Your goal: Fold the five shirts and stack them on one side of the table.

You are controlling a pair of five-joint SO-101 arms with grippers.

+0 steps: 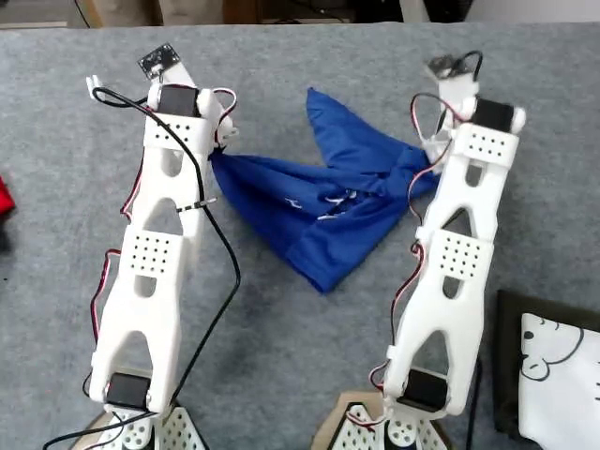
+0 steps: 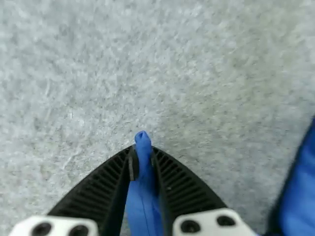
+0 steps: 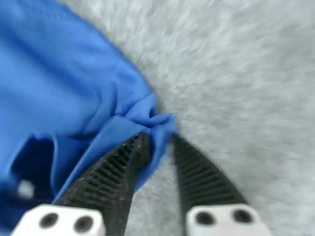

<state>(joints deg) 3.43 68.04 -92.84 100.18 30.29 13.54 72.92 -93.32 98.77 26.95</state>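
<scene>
Presently finds the left gripper (image 2: 142, 147) clamped tight on a thin ridge of the blue shirt (image 1: 319, 206), with cloth standing proud just past the fingertips. Finds the right gripper (image 3: 158, 140) narrow, jaws slightly apart, with a bunched corner of the same shirt lodged at the tips and draped over one jaw; cannot confirm a firm hold there. Places the shirt between the two grippers, spread crumpled on the grey table (image 1: 281, 375) and drawn to a point at each. Judges the fabric light, soft and limp, likely to sag and slide from a shallow pinch. Recommends taking hold deeper at hem corners or shoulder seams, gathering no extra layers, before any fold.
</scene>
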